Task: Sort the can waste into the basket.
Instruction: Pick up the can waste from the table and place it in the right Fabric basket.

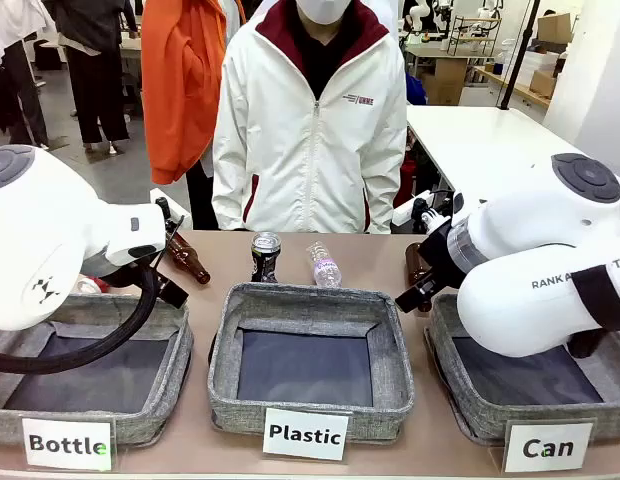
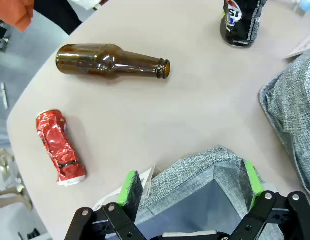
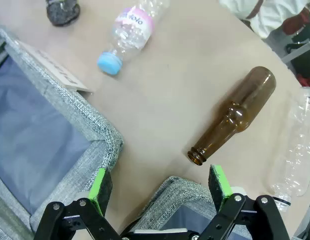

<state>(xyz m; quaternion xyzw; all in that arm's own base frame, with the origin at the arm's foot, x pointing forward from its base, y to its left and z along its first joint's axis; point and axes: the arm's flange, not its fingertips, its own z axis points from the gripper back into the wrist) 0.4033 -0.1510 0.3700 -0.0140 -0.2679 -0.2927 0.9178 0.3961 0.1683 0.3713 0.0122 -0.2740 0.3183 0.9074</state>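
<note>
- The left gripper (image 2: 190,182) has its green-padded fingers spread wide with nothing between them. It hangs over a corner of the Bottle basket (image 2: 200,167).
- The right gripper (image 3: 160,182) is just as wide and holds nothing. It hangs over a corner of the Can basket (image 3: 180,192).
- The black can (image 1: 265,257) stands upright on the tan table (image 1: 370,255) with its silver top facing up. It is just behind the far rim of the Plastic basket (image 1: 230,390), the middle basket of three.
- The red can (image 2: 60,146) is crushed and lies on its side on the table. It is beyond the Bottle basket's corner and apart from it.
- From the front, the Can basket is the right-hand one, grey with a dark floor. A white card (image 1: 547,447) reading "Can" stands before it, and the right arm covers part of it. Both cans are on the table, outside this basket.
- A brown bottle (image 2: 112,61) lies on its side beyond the red can, well apart from it.
- A plastic bottle (image 1: 325,265) lies just to the right of the black can. The right wrist view shows that it has a blue cap.
- A second brown bottle (image 3: 234,116) lies beyond the Can basket's corner with its mouth toward the right gripper. A clear bottle (image 3: 295,145) lies beside it.
- A person (image 1: 310,130) in a white jacket stands at the far side of the table.
</note>
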